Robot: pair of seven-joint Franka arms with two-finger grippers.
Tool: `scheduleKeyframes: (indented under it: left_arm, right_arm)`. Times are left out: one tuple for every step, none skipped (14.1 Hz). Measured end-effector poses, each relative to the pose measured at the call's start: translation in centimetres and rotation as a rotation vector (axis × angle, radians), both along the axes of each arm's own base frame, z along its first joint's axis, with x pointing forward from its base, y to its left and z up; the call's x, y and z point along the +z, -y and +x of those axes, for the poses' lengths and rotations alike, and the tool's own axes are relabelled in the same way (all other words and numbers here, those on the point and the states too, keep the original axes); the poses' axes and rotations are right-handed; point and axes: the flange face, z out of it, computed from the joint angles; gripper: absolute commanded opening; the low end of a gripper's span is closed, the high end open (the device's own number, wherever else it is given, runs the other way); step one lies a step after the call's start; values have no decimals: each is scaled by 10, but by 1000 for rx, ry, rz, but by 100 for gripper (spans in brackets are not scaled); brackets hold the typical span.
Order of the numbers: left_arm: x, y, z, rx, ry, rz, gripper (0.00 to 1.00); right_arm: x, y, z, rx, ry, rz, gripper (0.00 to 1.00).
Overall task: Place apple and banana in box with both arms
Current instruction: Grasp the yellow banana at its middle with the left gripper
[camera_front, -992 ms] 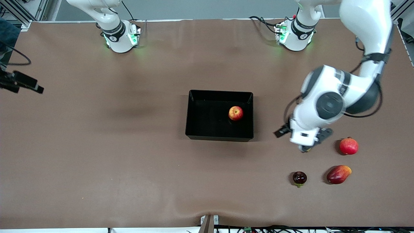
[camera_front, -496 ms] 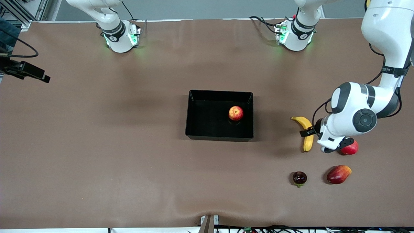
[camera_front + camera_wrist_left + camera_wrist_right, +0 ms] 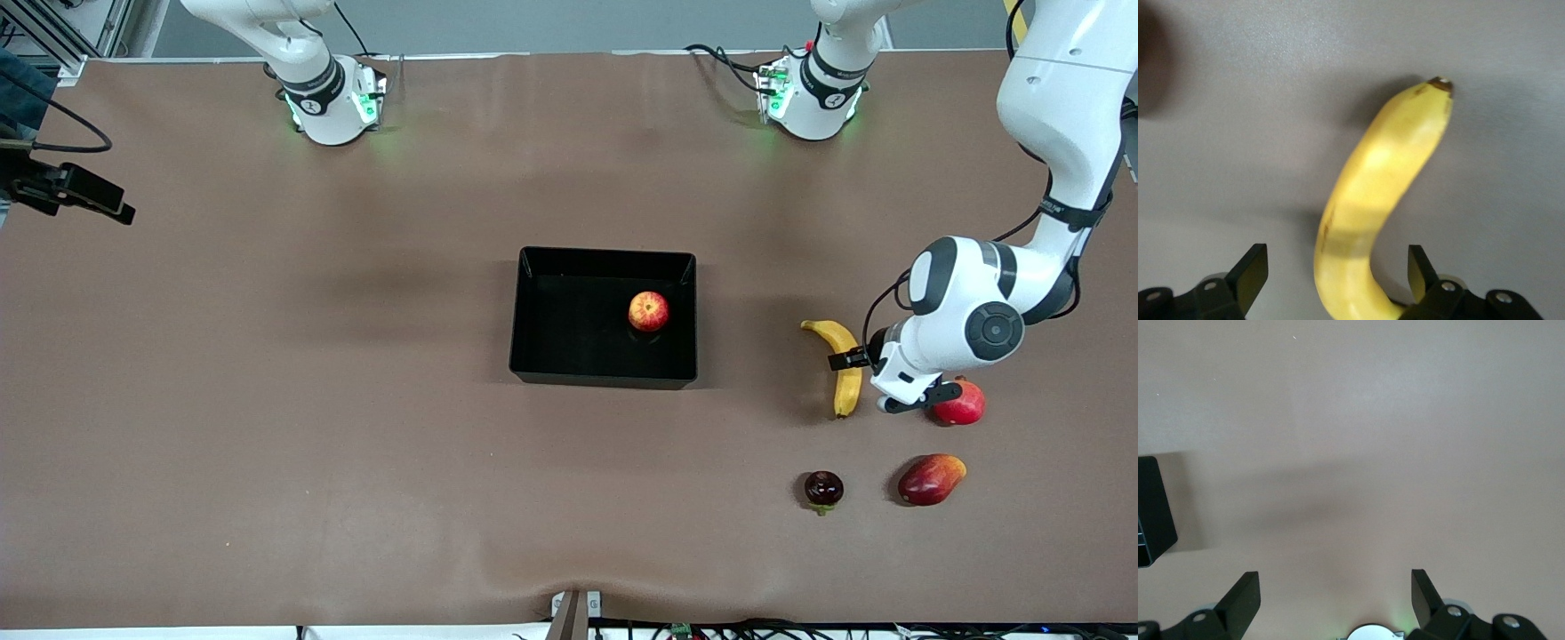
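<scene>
Over the banana (image 3: 1371,213), left tool (image 3: 1338,277) open; right tool (image 3: 1336,597) open, waiting.

High front camera faces the robots; both views share the banana (image 3: 841,366), seen close, perhaps blurred, from the left wrist.

Left tool (image 3: 1338,280) spread astride banana (image 3: 842,366), pomegranate (image 3: 961,403) crowded just beside it, bare bench (image 3: 356,444) left between banana and box (image 3: 533,373), apple (image 3: 648,311) lodged inside

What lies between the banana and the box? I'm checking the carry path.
Only bare table separates the banana from the box, as the front view shows.
</scene>
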Motion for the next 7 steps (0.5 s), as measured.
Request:
scheduleKeyframes:
  left_arm:
    - [-8,-4,-2,-7,4,4,42]
    - [-14,-8,-3,-8,4,4,9]
    - [-16,-10,-3,-7,3,3,0]
    - [-16,-9,-3,-9,4,3,0]
    - [-11,-4,-3,-18,7,4,0]
    - [-3,4,-2,-31,5,4,0]
    - [11,17,-3,-44,-2,10,0]
  right_arm:
    - [1,-3,3,6,25,-2,100]
    - [2,-4,6,10,43,-3,100]
    - [1,-5,7,14,51,-3,100]
    - [-1,-6,9,17,57,-3,100]
    - [-1,-7,10,19,61,-3,100]
    - [-2,-7,11,20,61,-3,100]
    - [-2,-7,11,19,61,-3,100]
